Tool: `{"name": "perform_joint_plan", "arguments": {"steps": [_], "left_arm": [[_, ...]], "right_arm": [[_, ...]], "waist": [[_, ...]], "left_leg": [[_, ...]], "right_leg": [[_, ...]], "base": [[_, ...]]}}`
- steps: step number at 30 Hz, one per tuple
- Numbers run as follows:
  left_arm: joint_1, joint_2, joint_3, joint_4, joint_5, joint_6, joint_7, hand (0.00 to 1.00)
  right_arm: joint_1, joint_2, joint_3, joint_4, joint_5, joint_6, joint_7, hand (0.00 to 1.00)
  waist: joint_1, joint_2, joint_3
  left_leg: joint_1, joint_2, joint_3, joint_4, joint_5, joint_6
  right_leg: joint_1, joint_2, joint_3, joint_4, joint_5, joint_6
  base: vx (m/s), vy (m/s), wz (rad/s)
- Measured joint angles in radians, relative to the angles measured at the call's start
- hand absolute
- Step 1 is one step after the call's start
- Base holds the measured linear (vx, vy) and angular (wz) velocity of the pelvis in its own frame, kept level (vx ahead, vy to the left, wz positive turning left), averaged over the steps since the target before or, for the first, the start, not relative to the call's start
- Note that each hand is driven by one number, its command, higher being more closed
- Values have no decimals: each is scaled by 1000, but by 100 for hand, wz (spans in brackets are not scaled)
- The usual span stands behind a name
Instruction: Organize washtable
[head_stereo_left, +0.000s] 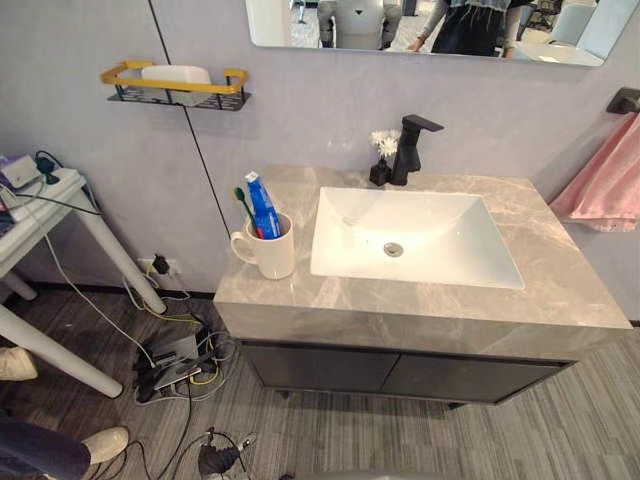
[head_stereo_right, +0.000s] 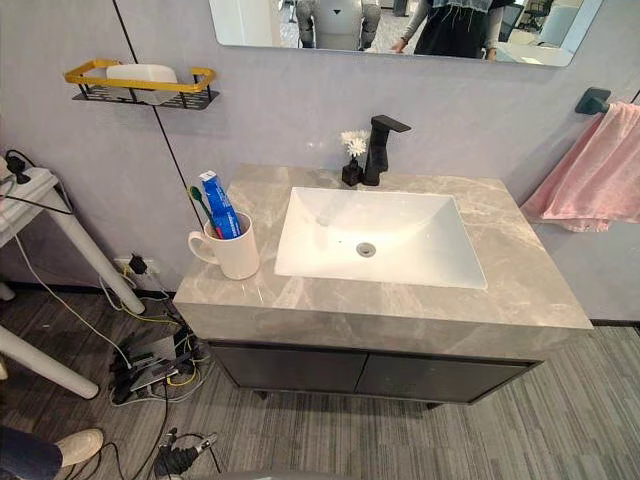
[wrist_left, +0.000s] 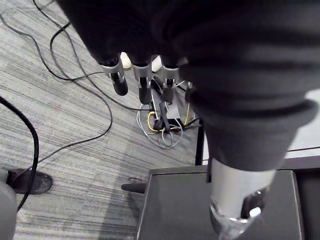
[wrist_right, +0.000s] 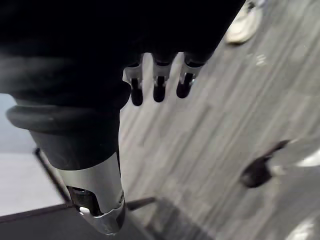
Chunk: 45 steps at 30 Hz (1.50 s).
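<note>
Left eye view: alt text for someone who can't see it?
A grey marble washtable with a white sink; a white mug holding a blue toothpaste tube and a green toothbrush stands left of it. Black faucet behind.

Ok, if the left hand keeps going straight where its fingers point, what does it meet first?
Likely the cable tangle on the floor. The left hand hangs open above it and nothing shows between them, though depth is unclear.
</note>
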Motion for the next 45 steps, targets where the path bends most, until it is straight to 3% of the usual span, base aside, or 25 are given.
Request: {"name": "perform_joint_plan", "arguments": {"steps": [5,11,12,16,18,21,24,29,33,36,41,45], "left_arm": [[-9,-25,5,7,-175,-1,-1,0],[-12,-16,32,-33,-450,-4,-3,0],[-11,-16,46,-61,-481,-4,-3,100],[-10,-16,91,-236,-501,-6,10,100],[-8,-20,131,-413,-518,-10,29,100],[-8,-35,177,-714,-528,-51,79,100],[8,-43,174,-944,-482,-73,96,100],[39,-43,121,-1177,-441,-82,114,100],[40,-34,-14,-1363,-420,-95,112,100],[42,-23,-198,-1476,-411,-112,84,100],[69,2,-473,-1531,-450,-120,-48,100],[67,14,-531,-1522,-485,-110,-112,100]], "right_arm": [[-42,-9,28,62,-58,17,22,0],[-124,-17,177,62,-193,18,25,0],[-130,-18,199,62,-220,19,25,0],[-153,-24,254,52,-276,25,30,0],[-152,-25,273,46,-300,32,39,0],[-148,-25,300,40,-309,34,41,0],[-145,-27,326,36,-338,35,44,0],[-144,-28,344,37,-349,39,46,0],[-146,-32,359,37,-362,40,48,0],[-148,-36,374,36,-366,40,48,0],[-150,-43,392,32,-375,39,54,0],[-151,-47,392,31,-383,40,67,0]], "waist": [[1,0,0],[3,-7,1],[4,-12,1],[27,-12,6],[30,-12,8],[29,-18,15],[28,-23,22],[32,-26,22],[31,-27,22],[29,-27,22],[26,-22,21],[27,-20,19]], "left_leg": [[0,-14,-25,0,0,2],[0,-28,-62,0,4,7],[0,-28,-71,0,4,7],[-1,-30,-79,0,4,7],[-7,-33,-88,0,3,6],[-19,-35,-107,0,-4,5],[-20,-40,-126,1,-4,5],[-6,-50,-139,6,-9,13],[-6,-57,-147,7,-10,16],[-4,-62,-147,7,-11,17],[-3,-62,-128,35,-30,29],[-3,-60,-120,33,-33,32]], "right_leg": [[16,-13,-26,-2,0,1],[46,-13,-69,-22,0,2],[53,-13,-77,-24,-1,3],[61,-24,-93,-28,-1,4],[68,-27,-104,-29,-3,6],[67,-29,-127,-26,-4,5],[72,-36,-152,-15,-10,7],[85,-50,-177,9,-16,15],[85,-58,-184,18,-16,15],[87,-64,-184,19,-16,15],[90,-64,-175,20,-16,15],[86,-63,-165,19,-16,15]], "base": [[31,16,16],[49,0,20],[29,-4,25],[8,5,12],[-34,-3,16],[-23,-5,17],[4,3,19],[25,21,12],[8,13,6],[0,0,0],[8,9,-10],[4,-2,-6]]}}
